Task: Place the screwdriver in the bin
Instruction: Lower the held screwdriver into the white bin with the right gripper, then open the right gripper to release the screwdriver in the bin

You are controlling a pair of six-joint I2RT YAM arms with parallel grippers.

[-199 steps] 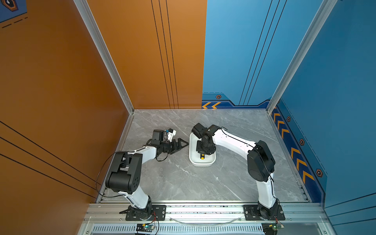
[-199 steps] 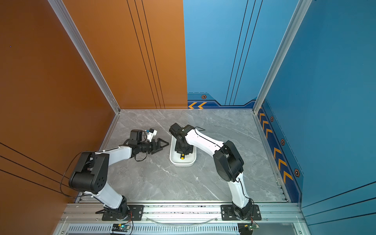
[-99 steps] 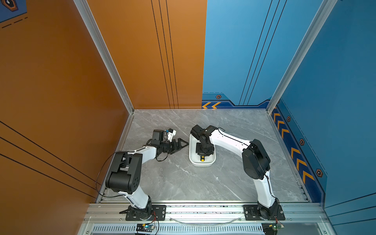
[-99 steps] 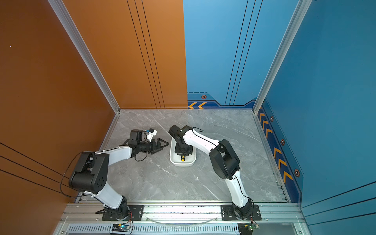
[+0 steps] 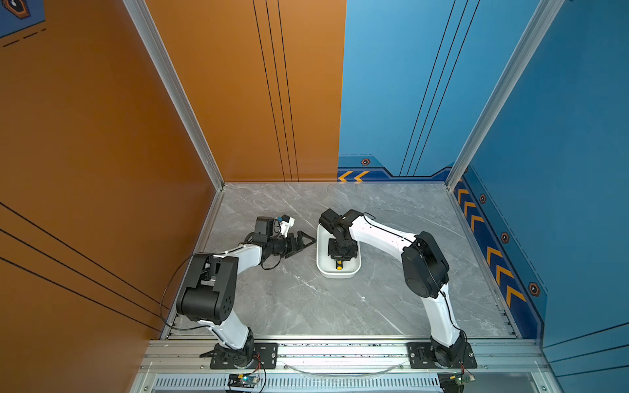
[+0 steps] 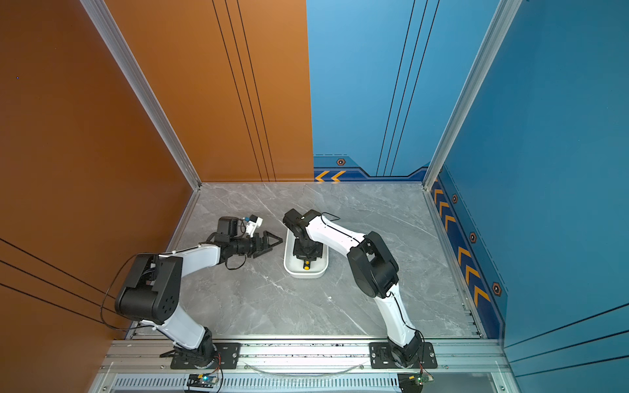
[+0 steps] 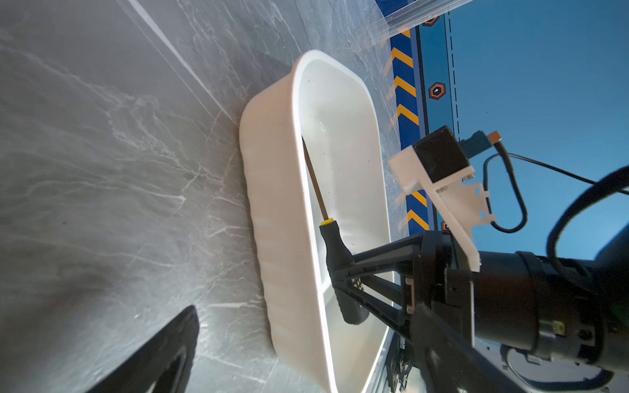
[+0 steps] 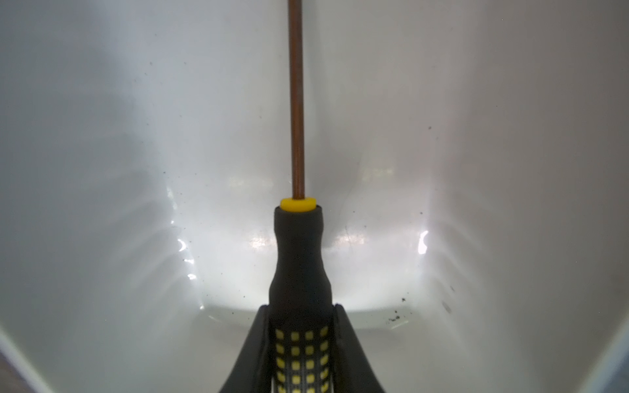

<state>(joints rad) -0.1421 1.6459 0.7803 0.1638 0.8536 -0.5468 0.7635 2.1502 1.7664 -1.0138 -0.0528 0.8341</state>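
1. Grey marble tabletop (image 5: pixel 306 306) filled the cell floor, orange wall (image 5: pixel 102 136) at 9 o'clock, blue wall (image 5: pixel 561 136) at 3 o'clock in both top views.
2. Right arm (image 5: pixel 422 268) reached from its base at about 5 o'clock to the table centre, wrist bent down over the bin.
3. Left arm (image 5: pixel 207 282) reached from about 7 o'clock, forearm low and pointing toward 3 o'clock.
4. Bin (image 5: pixel 321 267) sat on the table near centre, long axis running 12 to 6; also seen at (image 6: pixel 289 267), (image 7: pixel 272 211) and (image 8: pixel 136 136).
5. Right gripper (image 8: pixel 300 340) was down inside the bin, jaws clamped on the screwdriver handle from both sides; same grip seen in the left wrist view (image 7: pixel 343 272).
6. Left gripper (image 5: pixel 301 242) lay just beside the bin's 9 o'clock wall, apart from it; whether its jaws were spread or closed I could not tell.
7. Screwdriver (image 8: pixel 299 265) was held within the bin; shaft stuck out ahead of the right fingertips toward 12 o'clock, yellow end cap (image 5: pixel 339 267) poked out behind them toward 6 o'clock, also at (image 6: pixel 306 267).
8. In the left wrist view the screwdriver (image 7: pixel 332 245) ran lengthwise, its tip hidden behind the near rim.
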